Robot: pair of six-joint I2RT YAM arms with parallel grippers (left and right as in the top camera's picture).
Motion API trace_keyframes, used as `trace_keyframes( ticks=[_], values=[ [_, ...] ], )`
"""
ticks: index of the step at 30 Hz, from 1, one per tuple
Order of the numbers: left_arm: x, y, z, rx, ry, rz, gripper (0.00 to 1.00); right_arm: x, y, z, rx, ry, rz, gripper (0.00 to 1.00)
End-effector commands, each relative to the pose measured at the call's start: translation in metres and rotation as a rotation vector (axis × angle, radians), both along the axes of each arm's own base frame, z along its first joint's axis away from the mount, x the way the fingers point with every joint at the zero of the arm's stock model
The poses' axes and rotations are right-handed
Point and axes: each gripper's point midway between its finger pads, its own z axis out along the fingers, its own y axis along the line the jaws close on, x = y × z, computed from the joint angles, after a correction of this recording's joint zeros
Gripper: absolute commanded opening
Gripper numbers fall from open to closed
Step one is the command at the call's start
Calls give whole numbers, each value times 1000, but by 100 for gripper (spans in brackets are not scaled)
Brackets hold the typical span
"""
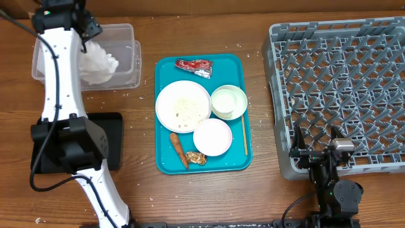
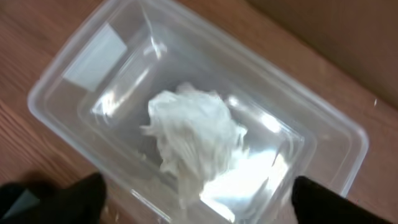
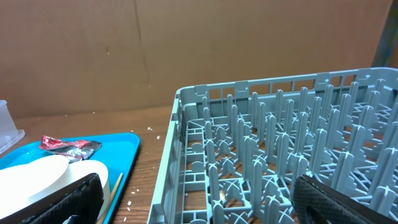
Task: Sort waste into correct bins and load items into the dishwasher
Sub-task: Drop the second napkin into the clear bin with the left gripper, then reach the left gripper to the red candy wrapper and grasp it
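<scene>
Currently: left end effector (image 2: 199, 198) hangs over the clear tub (image 2: 46, 84) at the far left of the worktop, fingers spread wide with nothing between them. Crumpled white napkins (image 2: 193, 137) lie on the tub floor, roughly central, apart from both fingers.

Right end effector (image 3: 199, 205) also wide and empty, parked low by the near edge of the grey dish rack (image 1: 342, 88).

On the teal tray (image 1: 164, 158):
- red-and-silver wrapper (image 1: 194, 66) at the far end
- white plate (image 1: 183, 106) with rice grains on it
- green-white bowl (image 1: 228, 102) and white bowl (image 1: 212, 137), side by side with the plate
- sausage-like stick (image 1: 178, 149) and brown lump (image 1: 195, 158) at the near end

Black tray (image 1: 114, 136) partly hidden under the left arm.

Judgement: step in hand is the napkin drop, which looks complete.

To finish it cleanly:
- Lift straight up, fingers kept wide, so no pad drags tissue back out or knocks the light tub's wall.
- Confirm nothing clings to a pad before traversing.
- Swing toward the tray only once above the tub rim.
</scene>
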Motion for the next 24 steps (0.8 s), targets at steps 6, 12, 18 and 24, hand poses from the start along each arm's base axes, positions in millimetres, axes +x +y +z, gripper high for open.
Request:
trace_keyframes(
  ticks=[6,12,18,24],
  values=[
    [-2,-101,-10,-367,33,-405,93,0,0,-1,7,-7,0,100],
    [-8,-198,-16,-336,83,-710,96,0,0,-1,7,-7,0,100],
    [-4,-256,-53,-211,105,-621,91,0,0,-1,7,-7,0,100],
    [0,-293,-86,-245,38,-458,87,0,0,-1,7,-7,0,100]
  ],
)
